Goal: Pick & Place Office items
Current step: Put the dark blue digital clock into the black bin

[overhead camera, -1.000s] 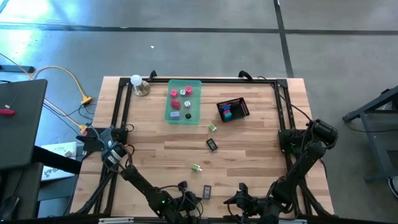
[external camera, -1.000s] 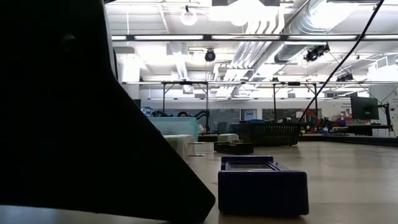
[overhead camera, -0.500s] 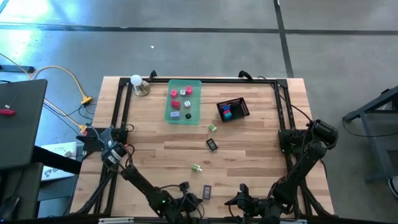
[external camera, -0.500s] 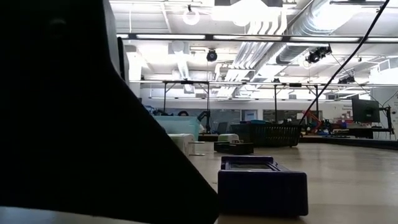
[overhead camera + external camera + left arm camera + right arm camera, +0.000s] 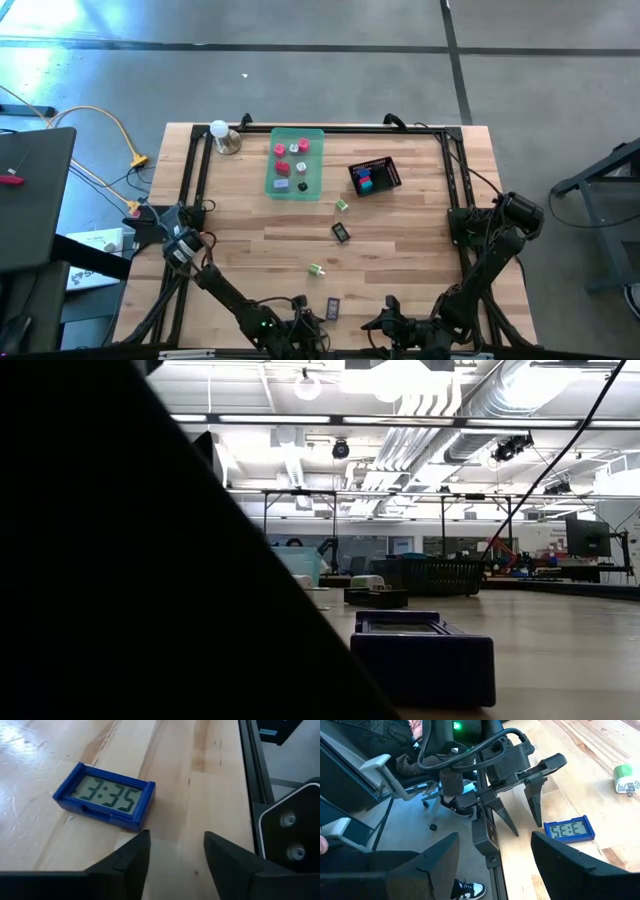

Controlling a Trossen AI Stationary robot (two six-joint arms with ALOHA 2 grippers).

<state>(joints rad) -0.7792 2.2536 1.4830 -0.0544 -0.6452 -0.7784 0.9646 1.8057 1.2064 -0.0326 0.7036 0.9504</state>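
Observation:
A small blue clock-like piece (image 5: 105, 796) lies flat on the wooden table near its front edge, also seen in the high view (image 5: 332, 308) and the low view (image 5: 422, 660). My left gripper (image 5: 175, 842) stands open just short of it, with nothing between its fingers. My right gripper (image 5: 494, 840) is open over the front edge, to the clock's right (image 5: 390, 312). Two green-and-white pieces (image 5: 317, 270) (image 5: 342, 205) and a black piece (image 5: 341, 232) lie loose mid-table. Pink and red pieces sit in the green tray (image 5: 312, 185); blue and red ones sit in the black basket (image 5: 388, 168).
A black frame rail (image 5: 195, 190) runs around the table's edges. A white lamp-like object (image 5: 222, 134) stands at the far left corner. In the right wrist view, a person's shoe (image 5: 465, 890) and a chair show beyond the front edge. Bare wood lies between the loose pieces.
In the low view, the dark bulk of my left arm has spread toward the blue clock and now covers more of the picture's left. The clock and the other pieces have stayed where they were.

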